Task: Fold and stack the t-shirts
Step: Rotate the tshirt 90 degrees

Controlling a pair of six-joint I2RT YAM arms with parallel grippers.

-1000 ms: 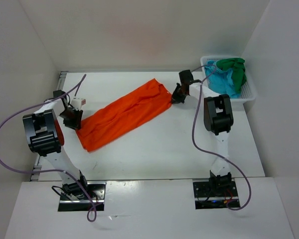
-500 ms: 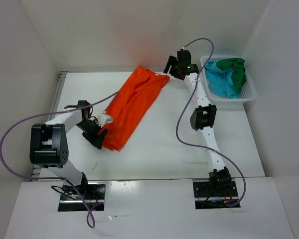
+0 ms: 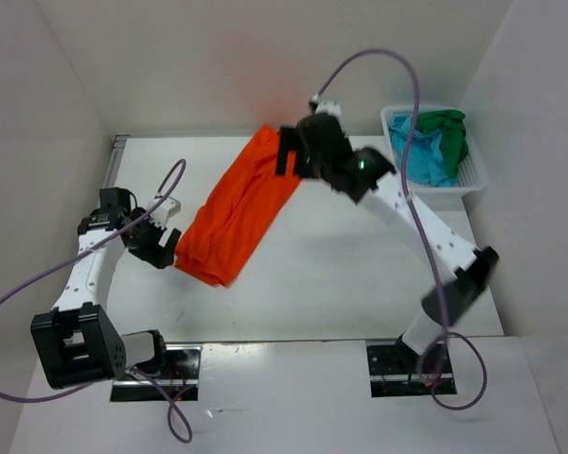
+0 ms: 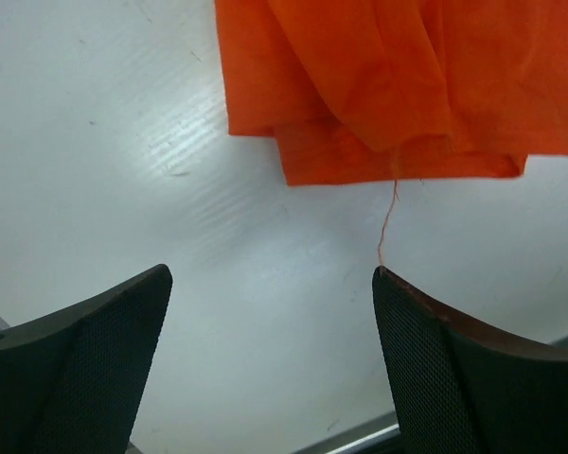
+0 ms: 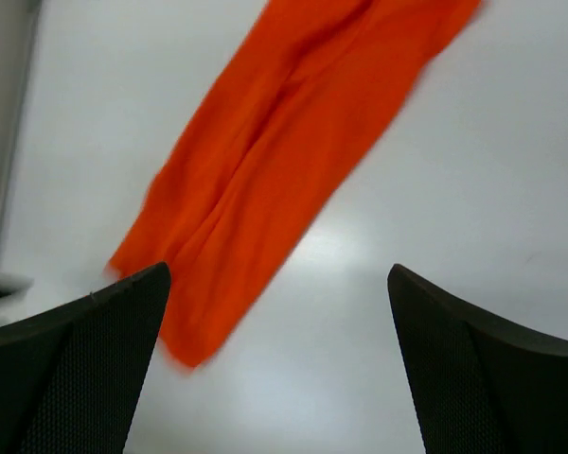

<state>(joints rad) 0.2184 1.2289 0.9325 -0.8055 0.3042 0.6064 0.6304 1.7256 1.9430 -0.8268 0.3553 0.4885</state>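
The orange t-shirt [image 3: 239, 208] lies on the table as a long folded strip running from far centre to near left. In the left wrist view its near hem [image 4: 398, 85] shows with a loose thread hanging from it. My left gripper [image 3: 166, 248] [image 4: 270, 284] is open just left of that near end, above bare table and holding nothing. My right gripper [image 3: 292, 156] [image 5: 276, 274] hovers open over the strip's far end, with the orange t-shirt [image 5: 284, 151] below it. The turquoise t-shirt [image 3: 421, 156] and the green t-shirt [image 3: 445, 128] lie bunched in the basket.
A white mesh basket [image 3: 475, 178] stands at the back right corner of the table. White walls close the table in at the back and on both sides. The right arm reaches diagonally across the table's right half.
Both grippers have opened and let go of the orange t-shirt. The right arm rose and swung left over the far end. The left gripper drew back to the left of the near end.
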